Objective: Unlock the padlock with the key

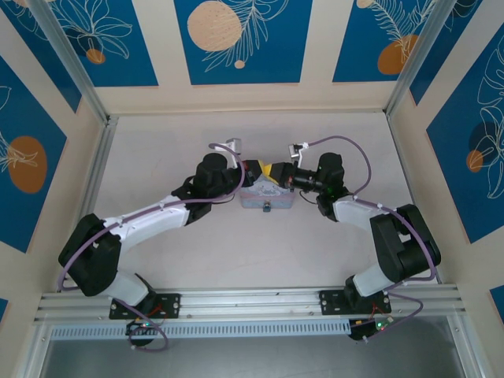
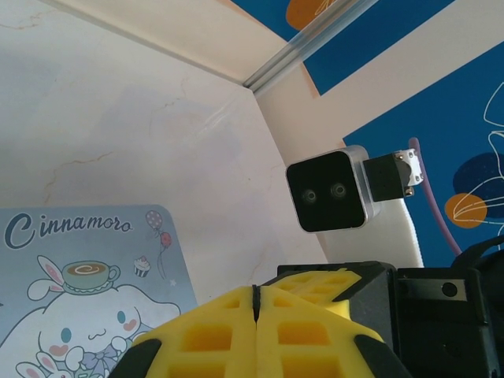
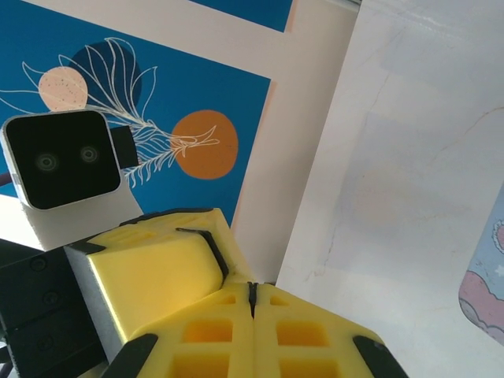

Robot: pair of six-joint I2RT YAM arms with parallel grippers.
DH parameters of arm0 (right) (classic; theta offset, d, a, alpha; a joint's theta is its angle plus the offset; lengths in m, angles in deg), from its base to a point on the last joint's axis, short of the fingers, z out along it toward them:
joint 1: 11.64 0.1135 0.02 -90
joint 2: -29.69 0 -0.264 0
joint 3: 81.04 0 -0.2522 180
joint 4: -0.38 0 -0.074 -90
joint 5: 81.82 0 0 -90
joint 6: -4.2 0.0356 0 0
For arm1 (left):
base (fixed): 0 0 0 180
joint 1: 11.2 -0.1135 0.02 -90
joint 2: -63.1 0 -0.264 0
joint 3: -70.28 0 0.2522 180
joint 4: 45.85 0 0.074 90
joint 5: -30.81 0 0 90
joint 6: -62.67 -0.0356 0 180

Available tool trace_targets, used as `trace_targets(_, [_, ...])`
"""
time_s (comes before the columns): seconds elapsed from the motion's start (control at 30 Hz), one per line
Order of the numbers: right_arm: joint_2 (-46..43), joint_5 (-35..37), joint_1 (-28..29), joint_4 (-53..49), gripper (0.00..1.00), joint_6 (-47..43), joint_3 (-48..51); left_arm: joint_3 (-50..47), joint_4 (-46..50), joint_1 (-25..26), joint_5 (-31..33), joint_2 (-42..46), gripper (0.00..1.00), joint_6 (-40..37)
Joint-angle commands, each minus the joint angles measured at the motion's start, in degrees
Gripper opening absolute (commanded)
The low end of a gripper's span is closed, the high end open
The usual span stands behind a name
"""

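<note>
Tin box [image 1: 256,198] centred — obstacle, near table [image 1: 260,252] open

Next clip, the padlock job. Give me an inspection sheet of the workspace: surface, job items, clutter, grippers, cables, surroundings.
surface: pale marbled table.
job's things: cartoon-printed tin box at the centre, under both wrists; padlock, likely the small dark piece on the tin's near edge; key too small to make out.
clutter: nothing seen.
grippers: left gripper and right gripper meet over the tin, each with its yellow fingers pressed together; whether either pinches something thin cannot be told.
cables: purple cables loop along both arms.
surroundings: blue leaf-print wall panels; aluminium rail at the near edge.
</note>
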Motion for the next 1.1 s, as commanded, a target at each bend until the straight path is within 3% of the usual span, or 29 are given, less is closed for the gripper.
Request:
trace_targets(0.0, [-0.43,-1.1,-1.32,1.55,0.0,0.48,1.51,1.08,0.39,0.84,1.0,0.1,0.0,-0.52])
trace_targets(0.07, [-0.68,-1.15,-2.04,1.3,0.0,0.37,2.07,1.24,2.07,0.84,2.2,0.87,0.0,-1.07])
trace_targets(0.13, [-0.93,-1.23,-2.57,0.66,0.0,-0.11,2.52,1.31,3.54,0.84,3.34,1.69,0.09,-1.52])
trace_targets(0.37, [-3.14,-0.51,-3.34,-4.51,0.0,-1.91,3.37,2.05,10.75,0.71,7.5,4.91,0.77,-2.91])
trace_targets(0.47, [-5.15,0.49,-3.32,-8.92,0.0,-3.6,3.65,2.6,14.43,0.57,9.0,6.13,0.99,-3.22])
trace_targets(0.63, [-9.96,2.73,-2.9,-18.92,0.0,-6.54,4.16,6.72,23.1,0.39,9.1,6.29,1.0,-7.12])
trace_targets(0.8, [-17.69,9.48,0.82,-33.73,0.0,-11.52,6.43,11.74,32.07,0.32,9.2,5.14,1.0,-11.65])
trace_targets(1.07, [-27.48,25.37,9.44,-44.64,0.0,-9.88,17.68,11.63,38.31,-0.14,12.64,4.88,1.0,-7.39])
